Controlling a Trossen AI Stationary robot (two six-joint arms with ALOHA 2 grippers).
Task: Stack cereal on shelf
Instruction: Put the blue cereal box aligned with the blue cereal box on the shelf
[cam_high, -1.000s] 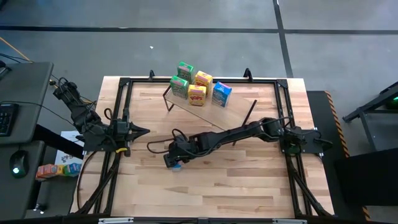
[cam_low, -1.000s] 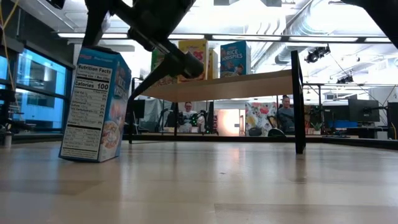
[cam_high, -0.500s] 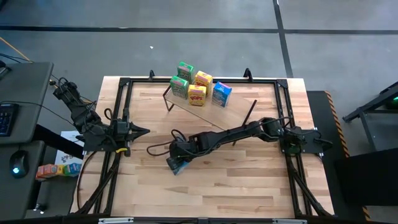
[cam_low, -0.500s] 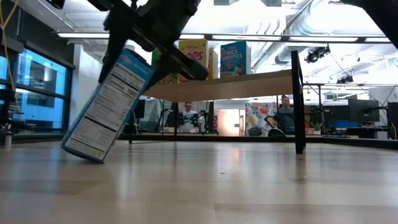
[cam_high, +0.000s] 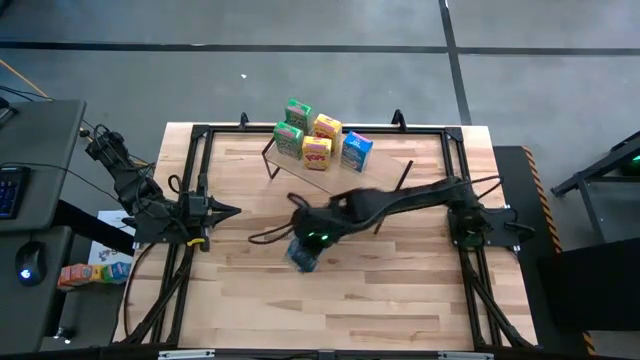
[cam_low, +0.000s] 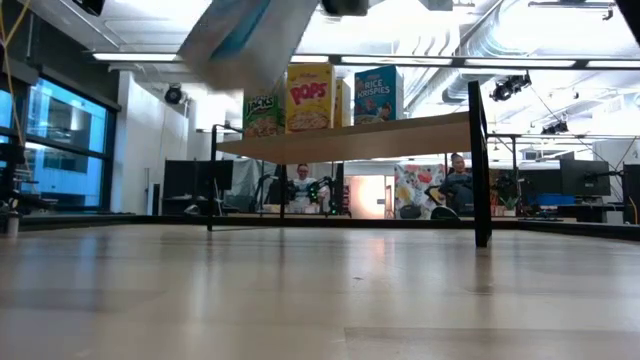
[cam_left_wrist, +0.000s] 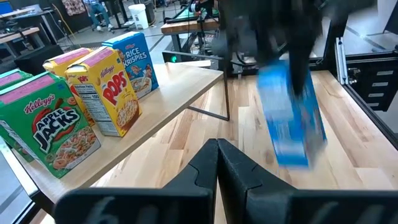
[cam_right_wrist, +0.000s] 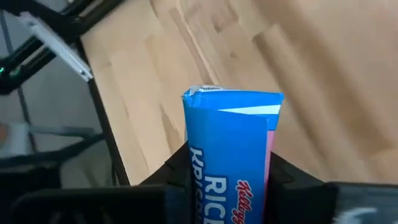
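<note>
- The shelf is the landmark: a long light-wood board on thin black rod legs, standing at the far edge of the table.
- Cereal count: six boxes. Five stand on the shelf: two green, two yellow and one blue. The blue one is at the end of the row toward the right arm's side.
- The sixth box, the blue box, is off the shelf. It is held in the air over the table, in front of the shelf and nearer its green end. The low view shows it lifted clear of the tabletop, about level with the shelf board or above it.
- Right gripper: its fingers are clamped on the two sides of the blue box, as the right wrist view shows. The box's long axis runs out forward from between the fingers, and the box hangs tilted.
- Governing relation: the shelf lies beyond the held box, toward the far edge of the table. Judgement: the free place is beside the blue box at the row's end, so the carry runs away from the green end.
- Left gripper: fully closed and empty, parked near the left edge of the table, well apart from the shelf. The right arm is the nearer one.
</note>
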